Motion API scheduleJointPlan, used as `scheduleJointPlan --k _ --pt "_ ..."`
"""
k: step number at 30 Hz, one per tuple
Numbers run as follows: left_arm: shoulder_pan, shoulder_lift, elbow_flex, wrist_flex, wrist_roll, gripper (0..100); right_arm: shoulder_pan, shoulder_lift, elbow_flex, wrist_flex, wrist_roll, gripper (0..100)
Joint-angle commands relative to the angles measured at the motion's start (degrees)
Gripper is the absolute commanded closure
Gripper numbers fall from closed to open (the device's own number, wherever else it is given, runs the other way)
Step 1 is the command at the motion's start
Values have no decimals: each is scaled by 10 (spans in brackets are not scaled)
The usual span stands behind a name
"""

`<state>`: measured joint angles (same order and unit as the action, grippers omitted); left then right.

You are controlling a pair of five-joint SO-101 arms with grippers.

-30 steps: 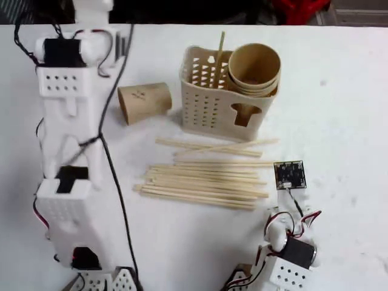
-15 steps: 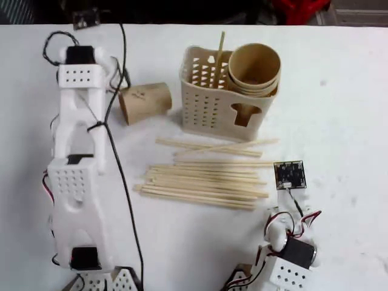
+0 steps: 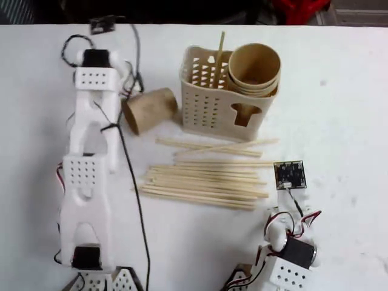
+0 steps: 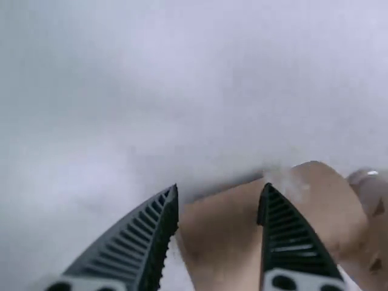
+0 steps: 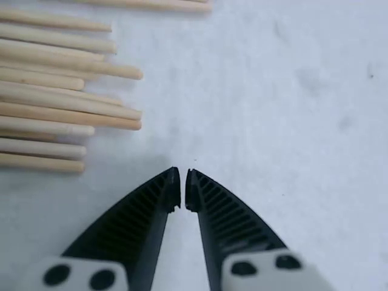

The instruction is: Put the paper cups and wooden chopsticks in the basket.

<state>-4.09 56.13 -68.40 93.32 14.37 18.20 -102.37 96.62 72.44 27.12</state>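
Paper cup [image 4: 221, 236] on its side lies under and to the right of my left gripper's [image 4: 219, 191] partly open fingers; they may be touching it, but I can't confirm that. Right gripper [image 5: 182, 182] is closed on nothing, just off the ends of the wooden chopsticks [image 5: 54, 115] on the desk [image 5: 273, 91]. Farther off, the basket [image 3: 203, 106] holds stacked cups [image 3: 254, 63] and one upright chopstick [image 3: 220, 48].

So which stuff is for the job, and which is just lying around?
For the job: tipped-over paper cup, stacked paper cups, loose wooden chopsticks, basket.
Just lying about: nothing on the desk.
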Motion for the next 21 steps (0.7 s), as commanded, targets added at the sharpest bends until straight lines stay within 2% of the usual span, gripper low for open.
scheduleJointPlan --k 1,7,9,13,16,21 --pt "28 -6 -84 62 28 773 4 -6 3 3 4 964" --pt "-15 -13 -191 91 35 774 4 -6 3 3 4 964" --pt "-34 -13 -205 93 9 774 4 -6 3 3 4 964" --pt "-52 -33 -185 94 -217 775 4 -6 3 3 4 964" --pt "-71 -86 -101 94 -286 775 3 -6 3 3 4 964" --pt "-71 -249 147 92 -439 777 3 -6 3 3 4 964"
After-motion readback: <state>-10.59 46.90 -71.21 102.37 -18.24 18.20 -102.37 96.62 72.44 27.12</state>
